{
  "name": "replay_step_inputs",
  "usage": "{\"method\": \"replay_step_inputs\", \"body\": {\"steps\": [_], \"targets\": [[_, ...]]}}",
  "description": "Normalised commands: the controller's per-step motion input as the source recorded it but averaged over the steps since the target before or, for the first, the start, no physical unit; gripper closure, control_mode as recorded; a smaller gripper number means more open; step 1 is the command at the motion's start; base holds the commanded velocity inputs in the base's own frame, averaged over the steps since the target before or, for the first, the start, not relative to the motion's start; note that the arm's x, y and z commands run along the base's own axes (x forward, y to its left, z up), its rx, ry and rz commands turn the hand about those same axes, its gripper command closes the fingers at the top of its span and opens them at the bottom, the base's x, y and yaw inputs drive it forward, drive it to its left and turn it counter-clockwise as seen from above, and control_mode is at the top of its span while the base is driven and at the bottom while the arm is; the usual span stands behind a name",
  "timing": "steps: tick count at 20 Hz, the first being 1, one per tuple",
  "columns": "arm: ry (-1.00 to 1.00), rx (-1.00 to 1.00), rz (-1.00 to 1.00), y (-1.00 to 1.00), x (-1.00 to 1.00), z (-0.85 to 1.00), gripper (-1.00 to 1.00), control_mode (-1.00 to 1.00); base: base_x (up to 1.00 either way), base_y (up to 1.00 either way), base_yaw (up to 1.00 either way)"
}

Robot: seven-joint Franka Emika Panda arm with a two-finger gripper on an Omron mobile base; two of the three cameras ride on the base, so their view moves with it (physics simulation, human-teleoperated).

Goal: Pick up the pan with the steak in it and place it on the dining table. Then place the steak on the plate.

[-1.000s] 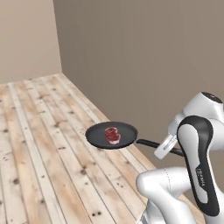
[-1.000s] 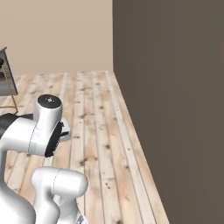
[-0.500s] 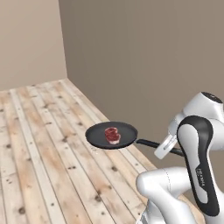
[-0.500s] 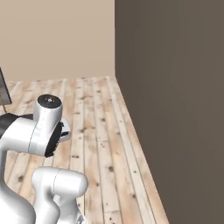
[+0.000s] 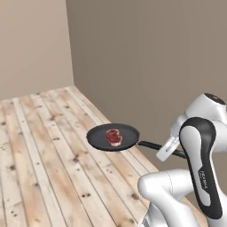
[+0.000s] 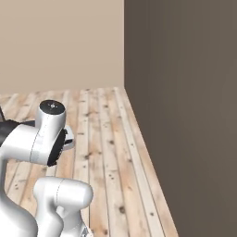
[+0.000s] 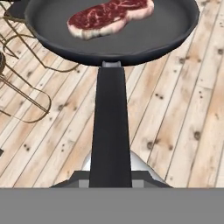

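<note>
- Left base view: the pan point(image 5: 113, 137) sits at frame centre, held in the air over the plank floor point(image 5: 40, 150). Round, shallow, matte black, with a low rim.
- The steak point(image 5: 114, 136) lies near the pan's middle: a small reddish-brown chunk with paler pink edging, much smaller than the pan.
- The handle is long, thin and straight, running from the pan's lower-right rim toward centre right of the frame, where the white hand of the arm point(image 5: 199, 164) grips it. The long axis runs upper left to lower right, bowl end away from the robot.
- The hand itself is visible here.
- A vertical mark of pale letters on a black band of the arm is too small to read.
- Right base view: the arm's white links fill the lower left; a dark wall point(image 6: 185, 115) stands at right and a beige wall point(image 6: 60, 41) behind. Pan blocked by the arm.
- Hand view: the pan fills the top of the frame, steak at upper centre, marbled dark red with a pale fat rim.
- The handle drops straight down the frame's middle into the hand point(image 7: 110, 177), which is clamped closed on its end.
- Thin brass-coloured wire frames point(image 7: 22, 94) show at left over the floor; what they belong to is unclear.
</note>
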Motion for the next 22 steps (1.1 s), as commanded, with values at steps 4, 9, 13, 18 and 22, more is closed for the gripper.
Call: {"method": "replay_step_inputs", "body": {"steps": [4, 9, 13, 18, 22], "targets": [[0.0, 0.0, 0.0, 0.0, 0.0, 0.0, 1.0, 1.0, 1.0, 0.28, 0.0], [0.0, 0.0, 0.0, 0.0, 0.0, 0.0, 1.0, 1.0, 1.0, 0.29, 0.0], [0.0, 0.0, 0.0, 0.0, 0.0, 0.0, 1.0, 1.0, 1.0, 0.3, 0.0], [0.0, 0.0, 0.0, 0.0, 0.0, 0.0, 1.0, 1.0, 1.0, 0.29, 0.0], [0.0, 0.0, 0.0, 0.0, 0.0, 0.0, 1.0, 1.0, 1.0, 0.3, 0.0]]}}
